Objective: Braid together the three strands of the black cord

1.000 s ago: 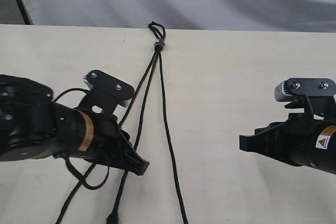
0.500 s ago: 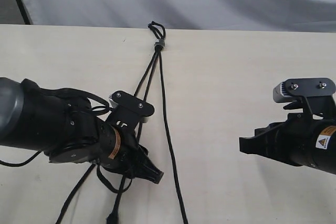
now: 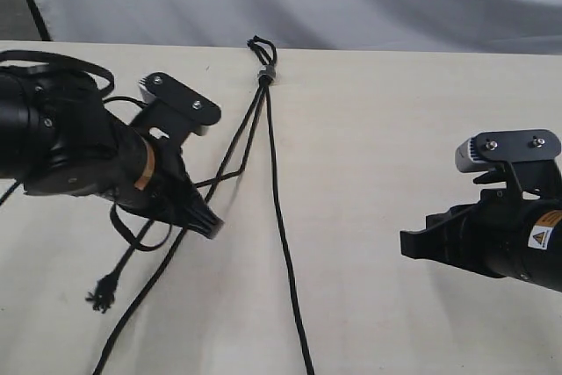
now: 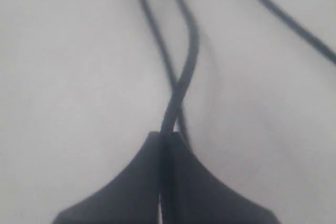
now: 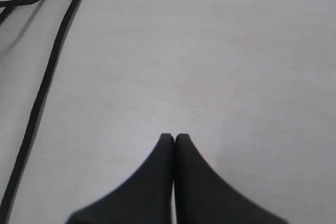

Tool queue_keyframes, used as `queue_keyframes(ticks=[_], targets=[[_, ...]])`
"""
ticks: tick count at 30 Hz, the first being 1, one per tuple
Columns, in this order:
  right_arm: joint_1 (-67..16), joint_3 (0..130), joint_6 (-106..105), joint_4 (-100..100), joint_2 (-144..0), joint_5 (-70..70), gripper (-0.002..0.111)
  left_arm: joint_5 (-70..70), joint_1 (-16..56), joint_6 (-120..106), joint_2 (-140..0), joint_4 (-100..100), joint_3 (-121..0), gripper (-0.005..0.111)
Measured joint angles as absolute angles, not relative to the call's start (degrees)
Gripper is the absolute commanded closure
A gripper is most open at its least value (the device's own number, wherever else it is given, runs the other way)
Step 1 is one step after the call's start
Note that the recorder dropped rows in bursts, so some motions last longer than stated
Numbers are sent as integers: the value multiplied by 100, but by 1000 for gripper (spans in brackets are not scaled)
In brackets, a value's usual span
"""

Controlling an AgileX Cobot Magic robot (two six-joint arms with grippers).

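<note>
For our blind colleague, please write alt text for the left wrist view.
The left gripper, shut, pinches one black strand. It crosses a second strand just ahead; a third strand lies apart on the pale table.

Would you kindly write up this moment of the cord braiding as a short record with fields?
Left end effector: shut on one strand
Right end effector: shut, holding nothing, off to the side
Grey band: binds the strands together near the far edge of the table
Rightmost strand: lying loose, untouched
Braid: none visible yet
</note>
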State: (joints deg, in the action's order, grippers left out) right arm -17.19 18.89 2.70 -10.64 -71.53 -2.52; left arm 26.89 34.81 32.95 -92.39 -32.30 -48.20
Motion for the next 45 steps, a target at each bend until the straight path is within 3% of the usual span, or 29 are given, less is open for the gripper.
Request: queue_keyframes(ticks=[6, 16, 18, 22, 25, 31, 37, 45], targets=[[-1719, 1889, 266, -1064, -7153, -252, 108, 2521, 2318, 3295, -9677, -3361, -4552, 107], [-1719, 1889, 266, -1064, -7153, -263, 108, 1938, 2288, 3283, -10248, -3048, -4276, 107], [-1719, 1889, 266, -1064, -7153, -352, 108, 1825, 2578, 2929, -10248, -2522, -4226, 107], [-1719, 1889, 266, -1064, -7153, -403, 108, 1448, 4027, 1355, -10181, -1150, -4226, 107], [-1719, 1889, 266, -1064, -7153, -403, 108, 1682, 4332, 1320, -9795, -936, -4113, 107], [-1719, 1889, 266, -1064, -7153, -403, 108, 2228, 3363, 1576, -8493, -1175, -4056, 107], [-1719, 1889, 266, -1064, -7153, -403, 108, 2481, 2138, 1660, -8207, -1254, -3984, 107], [-1762, 1889, 317, -1064, -7153, -403, 108, 1924, 1936, 1683, -8251, -1109, -3353, 107]])
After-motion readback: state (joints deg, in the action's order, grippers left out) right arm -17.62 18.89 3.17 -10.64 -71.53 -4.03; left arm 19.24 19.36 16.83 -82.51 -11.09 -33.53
